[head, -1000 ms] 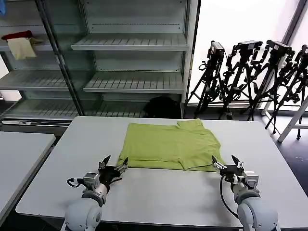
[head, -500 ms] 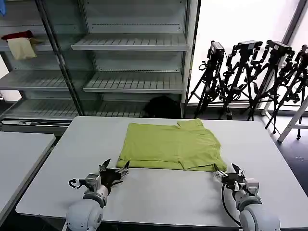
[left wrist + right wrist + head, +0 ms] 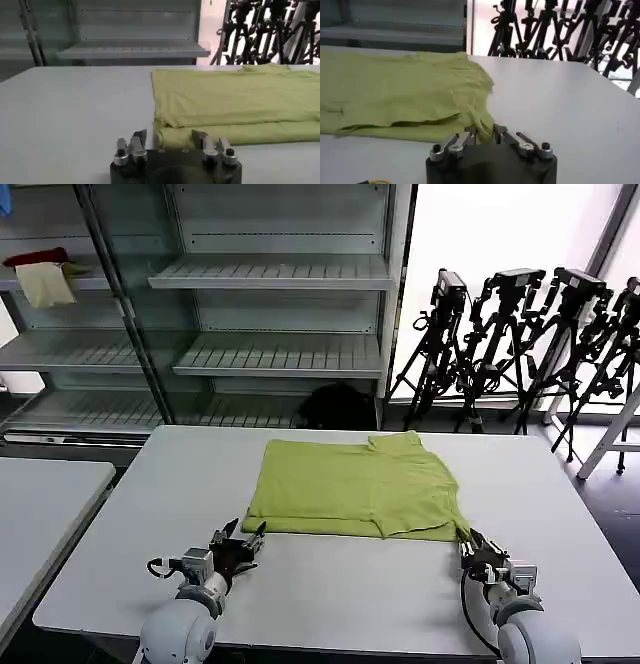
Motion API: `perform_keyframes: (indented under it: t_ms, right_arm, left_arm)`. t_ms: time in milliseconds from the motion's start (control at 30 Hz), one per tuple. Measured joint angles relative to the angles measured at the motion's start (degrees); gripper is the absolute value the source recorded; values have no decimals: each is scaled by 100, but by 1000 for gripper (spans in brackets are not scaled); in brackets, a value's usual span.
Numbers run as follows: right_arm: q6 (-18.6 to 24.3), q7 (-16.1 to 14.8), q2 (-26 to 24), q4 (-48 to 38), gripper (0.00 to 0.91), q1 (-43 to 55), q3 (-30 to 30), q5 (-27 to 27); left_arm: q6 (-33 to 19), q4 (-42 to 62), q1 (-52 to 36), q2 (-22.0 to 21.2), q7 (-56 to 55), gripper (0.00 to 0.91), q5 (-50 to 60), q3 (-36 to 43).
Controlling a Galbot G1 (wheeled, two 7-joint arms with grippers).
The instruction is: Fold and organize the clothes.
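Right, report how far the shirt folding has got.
Done: the T-shirt lies flat on the table with one fold already made along its near edge. In hand: the left pincer and right pincer, both closed, sit low at the near corners, gripping the cloth. Left: the further folds, and putting it away.

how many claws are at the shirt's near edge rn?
2. The left claw sits closed at the near left corner of the T-shirt; the right claw sits at its near right corner, on the white table.
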Motion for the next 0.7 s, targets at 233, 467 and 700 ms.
perform_keyframes:
  t_ms: [233,467,700]
  right_arm:
    - [-5,11,-29,95,0,-40,3,4]
    - [-20,60,-59,228,0,-137,0,109]
    - [-33,273,-39,628,0,-475,-79,305]
  left_arm:
    - [4,70,-6,62,61,0,31,71]
    - [-56,45,61,93,76,0,126,53]
    - [-99,-256,268,216,134,0,282,-106]
